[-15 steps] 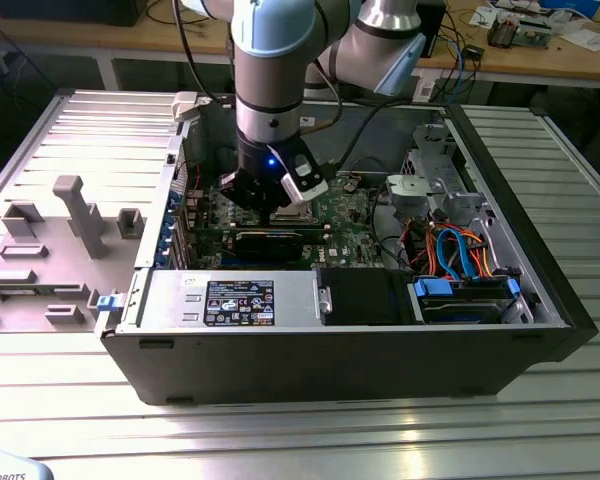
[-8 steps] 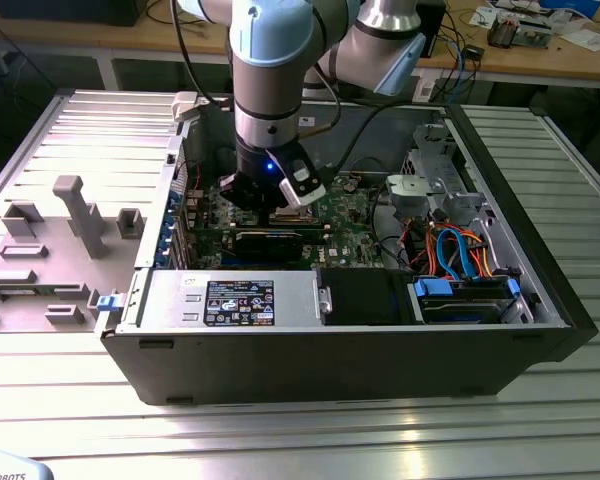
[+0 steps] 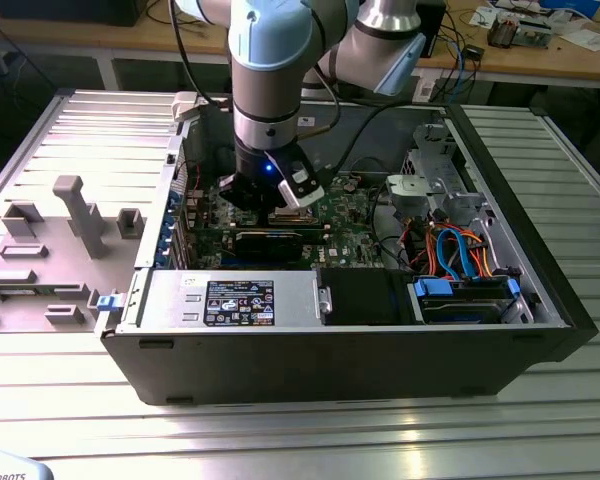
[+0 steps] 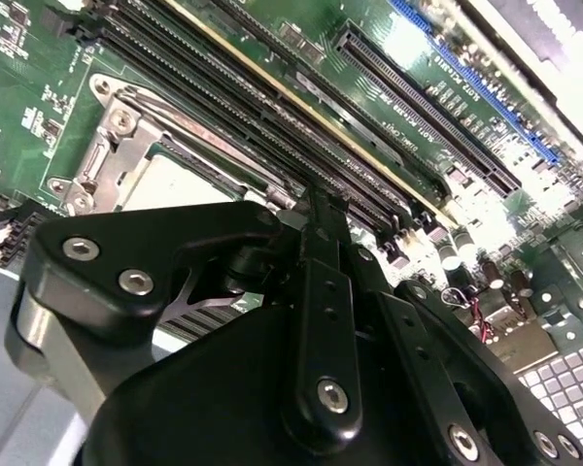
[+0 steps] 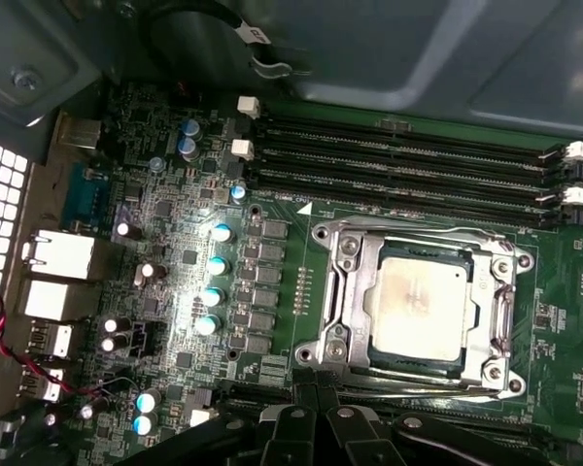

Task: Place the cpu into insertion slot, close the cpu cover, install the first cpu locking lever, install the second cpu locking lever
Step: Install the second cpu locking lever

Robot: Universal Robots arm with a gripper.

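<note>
Bench: the ribbed metal bench (image 3: 310, 440) carried the open computer case (image 3: 340, 350), its near wall closest to the exterior view.
Motherboard: the green motherboard (image 5: 175, 243) lay flat inside the case, beyond the power supply (image 3: 230, 298).
Gripper: the gripper (image 4: 316, 209) hung over the board, the black linkage drawn together to a narrow tip with nothing seen between the fingers; it appeared closed and empty.
Cpu: the cpu (image 5: 420, 309) sat flat in the insertion slot (image 5: 345, 311), silvery top up.
Cpu cover: the cpu cover (image 5: 496, 320) appeared to lie down around the chip, framing it in its window.
Key relation: in the second wrist view the socket lay just beyond the gripper tip, to one side of it, close but apart.
Memory slots: the long memory slots (image 5: 408, 160) ran parallel beyond the socket.
</note>
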